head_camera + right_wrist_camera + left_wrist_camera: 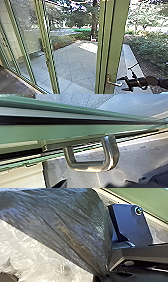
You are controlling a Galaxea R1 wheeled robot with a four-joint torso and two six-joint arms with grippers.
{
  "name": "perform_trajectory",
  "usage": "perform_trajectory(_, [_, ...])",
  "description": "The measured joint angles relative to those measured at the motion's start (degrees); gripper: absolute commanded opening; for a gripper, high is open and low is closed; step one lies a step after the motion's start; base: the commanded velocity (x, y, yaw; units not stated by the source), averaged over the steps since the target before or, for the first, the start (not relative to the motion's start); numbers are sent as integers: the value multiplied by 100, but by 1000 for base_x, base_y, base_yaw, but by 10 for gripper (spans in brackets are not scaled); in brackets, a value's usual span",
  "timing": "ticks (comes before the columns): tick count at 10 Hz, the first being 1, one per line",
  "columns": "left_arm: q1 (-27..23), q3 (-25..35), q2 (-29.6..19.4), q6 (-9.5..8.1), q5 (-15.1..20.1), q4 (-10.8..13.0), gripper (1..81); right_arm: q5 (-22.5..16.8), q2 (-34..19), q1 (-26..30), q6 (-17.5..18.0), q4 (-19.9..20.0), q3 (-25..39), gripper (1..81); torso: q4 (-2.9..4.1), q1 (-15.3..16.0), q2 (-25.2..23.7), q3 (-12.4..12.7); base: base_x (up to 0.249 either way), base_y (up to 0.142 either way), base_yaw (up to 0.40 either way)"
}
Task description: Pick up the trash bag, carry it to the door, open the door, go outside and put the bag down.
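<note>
In the head view my right gripper (122,84) reaches in from the right with its fingers apart, close to the metal handle (114,83) on the green-framed door (117,37). I cannot tell if it touches the handle. Seen from the right wrist, the looped metal handle (112,154) stands out from the green frame (62,134). In the left wrist view the dark, shiny trash bag (65,225) narrows into tight folds at my left gripper (106,275), which is shut on it. Pale, crinkled clear plastic (42,258) lies against the dark part.
Tall glass panels in green frames (46,50) run along the left, with dark indoor floor (12,82) at their foot. Beyond the glass lie a paved yard (75,60), a pale kerb (131,56), bushes (150,47) and trees.
</note>
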Motion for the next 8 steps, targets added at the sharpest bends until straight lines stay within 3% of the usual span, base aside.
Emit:
perform_trajectory(3, [0,-2,4,0,-5,0,10,105,319,-302,41,6,-325,811,0,2,0,-2,0,0,0])
perform_trajectory(8, [0,-2,1,0,-2,0,10,371,336,-316,246,17,-657,811,0,5,0,-2,0,0,0])
